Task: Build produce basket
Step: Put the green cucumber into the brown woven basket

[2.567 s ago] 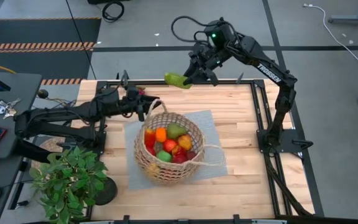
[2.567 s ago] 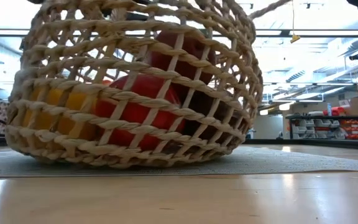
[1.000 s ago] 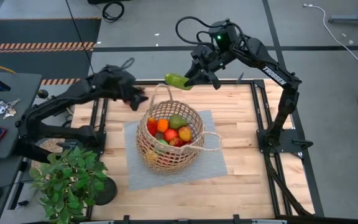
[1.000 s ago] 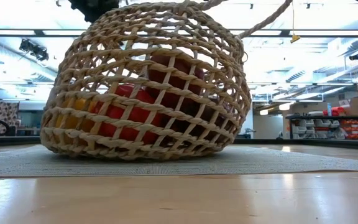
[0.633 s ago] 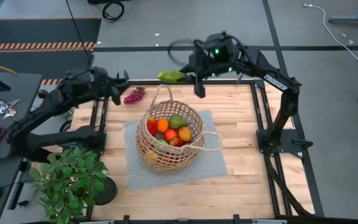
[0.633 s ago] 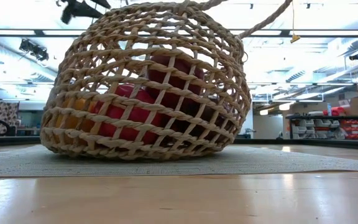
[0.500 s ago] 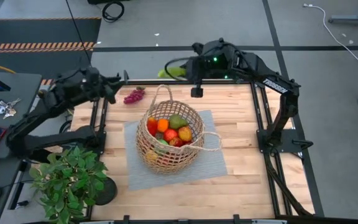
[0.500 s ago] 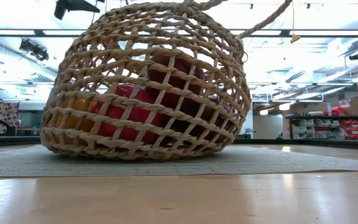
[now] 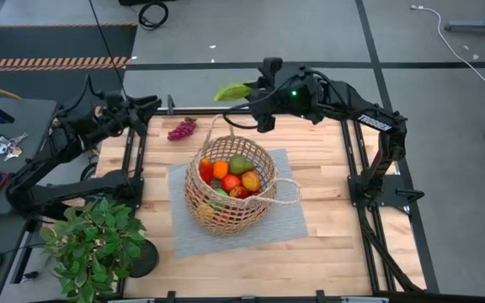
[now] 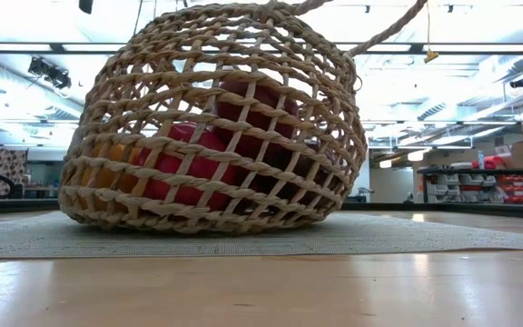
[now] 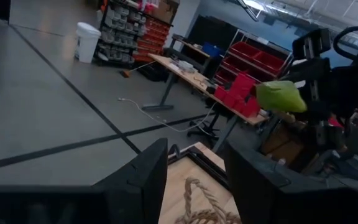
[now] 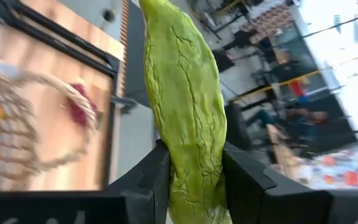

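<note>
The wicker basket (image 9: 230, 189) sits tilted on a grey mat (image 9: 293, 220) at the middle of the wooden table (image 9: 327, 261), holding red, orange, yellow and green produce (image 9: 232, 176). A purple grape bunch (image 9: 181, 129) lies on the table behind it. The right gripper (image 9: 244, 92), raised over the table's far edge, is clamped on a green wrinkled vegetable (image 12: 185, 106). The left gripper (image 9: 146, 105) hovers at the far left corner, fingers (image 11: 138, 180) apart and empty.

Tan open-weave basket (image 9: 230, 192), wrinkled green vegetable (image 12: 185, 112), purple grapes (image 9: 181, 129), grey mat (image 9: 286, 220)
</note>
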